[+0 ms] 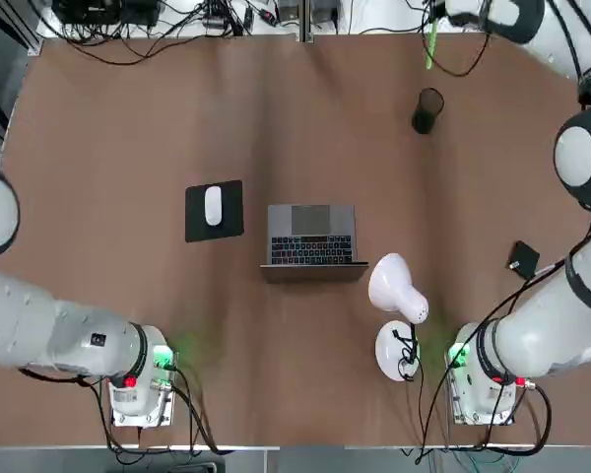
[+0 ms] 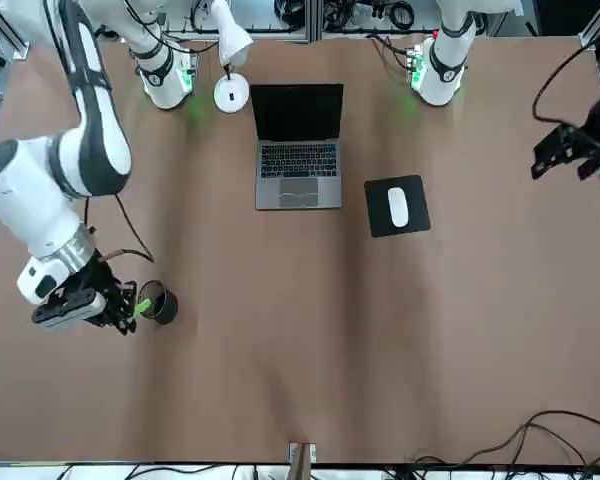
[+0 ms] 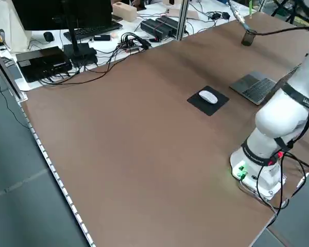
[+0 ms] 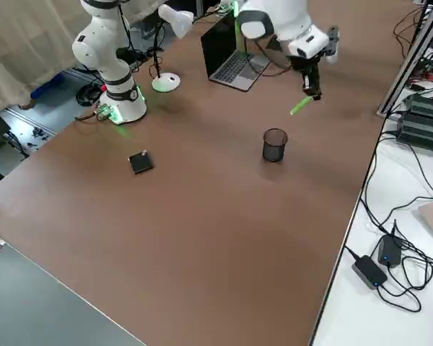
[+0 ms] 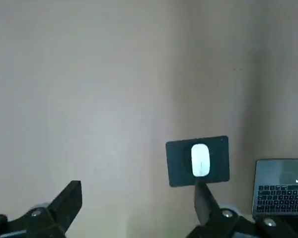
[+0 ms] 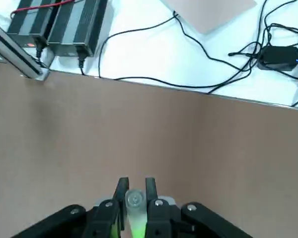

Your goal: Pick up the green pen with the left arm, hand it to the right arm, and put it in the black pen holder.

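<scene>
The right gripper (image 2: 120, 305) has the green pen (image 4: 301, 107) pinched between its 2 fingers (image 6: 121, 191), jaws closed tight on the barrel, and it hangs in the air just beside the black pen holder (image 4: 274, 145), on the holder's far side, toward the table's back edge. In the right side view the pen slants down out of the fingers, its lower tip clear of the holder's rim and off to one side of it (not over the opening). From the front, the pen's green end shows right next to the holder, and the holder itself stands upright on the brown table (image 1: 128, 128), nothing visible inside it.

Over to the left gripper (image 2: 570, 148): it is up off the table, well apart from the holder, out past the mouse pad (image 1: 214, 210) on the side away from the laptop (image 1: 312, 238). Its 2 fingers (image 5: 69, 198) are spread wide with nothing between them, and its wrist camera looks down past them at the white mouse (image 5: 200, 159) sitting on the pad.

Measured from the holder, the laptop sits open toward the robot's bases at mid-table, the white desk lamp (image 1: 398, 291) stands nearer the right arm's base, and a small flat black box (image 1: 523, 260) lies on that same side, well apart from the holder.
</scene>
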You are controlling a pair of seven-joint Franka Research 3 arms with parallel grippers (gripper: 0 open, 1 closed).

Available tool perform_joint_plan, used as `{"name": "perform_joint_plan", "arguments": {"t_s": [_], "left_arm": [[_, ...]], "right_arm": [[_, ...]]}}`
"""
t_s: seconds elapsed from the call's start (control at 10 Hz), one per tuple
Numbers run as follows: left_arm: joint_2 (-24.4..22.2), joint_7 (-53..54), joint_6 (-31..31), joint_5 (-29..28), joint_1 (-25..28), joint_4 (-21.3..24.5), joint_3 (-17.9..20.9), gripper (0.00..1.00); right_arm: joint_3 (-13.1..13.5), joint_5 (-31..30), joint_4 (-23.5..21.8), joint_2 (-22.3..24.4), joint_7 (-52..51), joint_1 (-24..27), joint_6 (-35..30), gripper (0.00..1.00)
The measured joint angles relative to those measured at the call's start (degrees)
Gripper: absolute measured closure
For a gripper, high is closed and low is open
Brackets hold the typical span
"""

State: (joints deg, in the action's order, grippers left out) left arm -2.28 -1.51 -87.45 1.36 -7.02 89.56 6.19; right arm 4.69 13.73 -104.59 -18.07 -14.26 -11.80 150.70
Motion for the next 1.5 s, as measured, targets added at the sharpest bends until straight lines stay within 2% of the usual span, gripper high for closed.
{"name": "perform_joint_plan", "arguments": {"t_s": [0.3,0.5,1.3,1.5], "left_arm": [[-0.7,3.4,0.1,0.0,3.1,0.9,0.1,0.0],[-0.5,4.2,0.2,-0.1,3.6,1.1,0.0,0.0],[3.2,3.3,0.0,-0.3,2.8,-2.1,-1.6,0.0],[3.3,1.7,-0.7,-0.3,2.8,-2.3,-1.6,0.0]], "right_arm": [[0.1,0.0,-9.3,0.1,-0.6,1.2,12.3,0.82],[0.1,0.0,-12.2,0.1,-0.7,1.9,15.1,0.82],[-0.6,0.0,-13.9,-1.7,-0.8,2.1,15.1,0.82],[-0.7,0.0,-13.9,-2.4,-0.8,2.1,15.1,0.8]]}}
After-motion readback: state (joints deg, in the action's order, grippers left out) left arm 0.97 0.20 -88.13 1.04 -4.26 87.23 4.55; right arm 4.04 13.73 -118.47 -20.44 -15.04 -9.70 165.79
